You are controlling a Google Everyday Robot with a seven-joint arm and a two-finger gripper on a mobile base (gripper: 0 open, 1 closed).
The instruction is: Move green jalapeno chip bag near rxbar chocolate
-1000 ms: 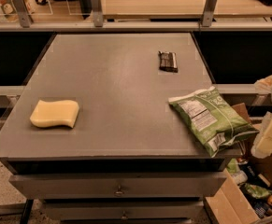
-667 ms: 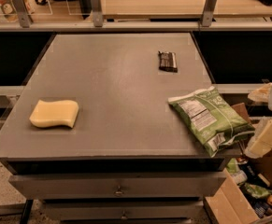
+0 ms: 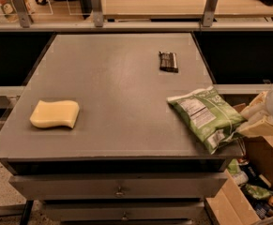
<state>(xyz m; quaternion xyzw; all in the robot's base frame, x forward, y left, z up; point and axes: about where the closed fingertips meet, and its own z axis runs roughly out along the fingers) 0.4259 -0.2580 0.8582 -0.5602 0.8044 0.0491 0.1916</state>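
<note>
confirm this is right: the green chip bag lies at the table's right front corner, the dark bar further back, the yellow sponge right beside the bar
Wrong on the sponge: the camera view shows it at the table's left front, far from the bar. The rest holds. The claw is off the table's right edge, beside the chip bag.

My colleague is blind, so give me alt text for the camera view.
A green jalapeno chip bag lies at the front right corner of a grey table, the gripper just beside it at the picture's right edge. The rxbar chocolate lies farther back; a yellow sponge sits front left.
</note>
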